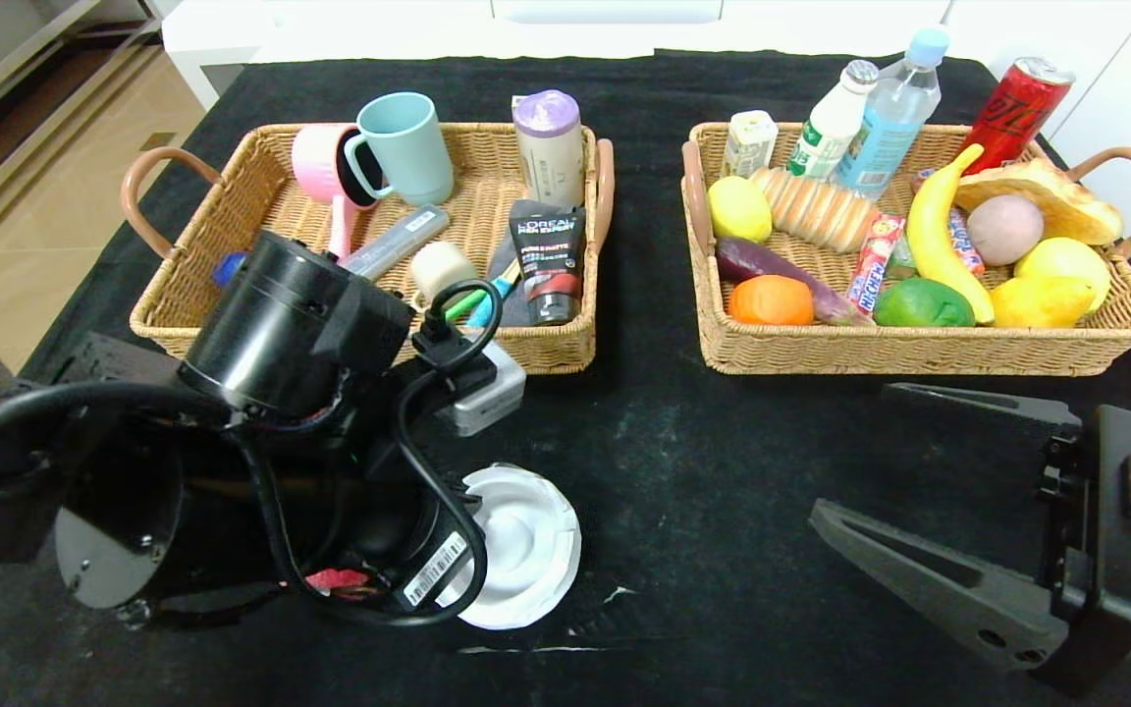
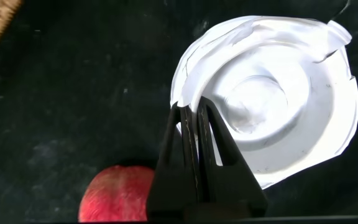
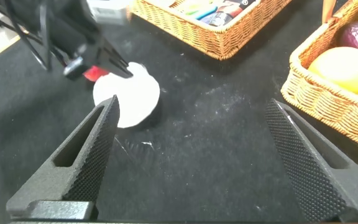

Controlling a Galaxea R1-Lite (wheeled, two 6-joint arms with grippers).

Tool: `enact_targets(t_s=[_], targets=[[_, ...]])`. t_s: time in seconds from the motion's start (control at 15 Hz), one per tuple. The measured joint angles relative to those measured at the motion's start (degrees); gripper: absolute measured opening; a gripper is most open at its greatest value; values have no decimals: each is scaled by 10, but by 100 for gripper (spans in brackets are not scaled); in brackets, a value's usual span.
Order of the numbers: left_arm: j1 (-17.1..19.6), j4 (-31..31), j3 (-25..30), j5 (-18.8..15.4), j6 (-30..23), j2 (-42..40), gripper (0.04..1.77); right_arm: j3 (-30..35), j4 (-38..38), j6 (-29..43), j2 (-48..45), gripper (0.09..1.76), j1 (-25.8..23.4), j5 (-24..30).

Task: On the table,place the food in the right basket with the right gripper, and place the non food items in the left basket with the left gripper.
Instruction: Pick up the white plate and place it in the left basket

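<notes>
Nearest, left gripper (image 2: 191, 115) pinching the rim of the white dish (image 1: 526, 545), likely to carry it toward the left basket (image 1: 232, 211) at 12 o'clock. Dish round, shallow, torn at the edge, held just above the table (image 1: 703, 462). Red peach (image 2: 117, 193) just beside it. Right gripper (image 1: 904, 462) at 3 o'clock, spread wide, waiting. Farther off, right basket (image 1: 919, 349) full of food.

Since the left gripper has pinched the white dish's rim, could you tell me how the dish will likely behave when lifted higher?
The white dish looks thin, with a ragged, torn edge, so it is probably light and may flex. Held at one rim by the left gripper, it will likely hang tilted. The shallow shape seems unlikely to roll.
</notes>
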Motion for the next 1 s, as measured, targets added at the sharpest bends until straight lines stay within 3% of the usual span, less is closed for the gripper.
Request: enact_targets(t_s=[0.47,0.8,1.0], targets=[[5,-3,-52,12,-25,-31,13,0,1,-1,-10,171,2,0],[23,-12,-104,19,-78,-33,13,-1,1,-1,-16,171,2,0],[50,-106,-124,15,-111,-27,13,-2,1,-1,-18,171,1,0]])
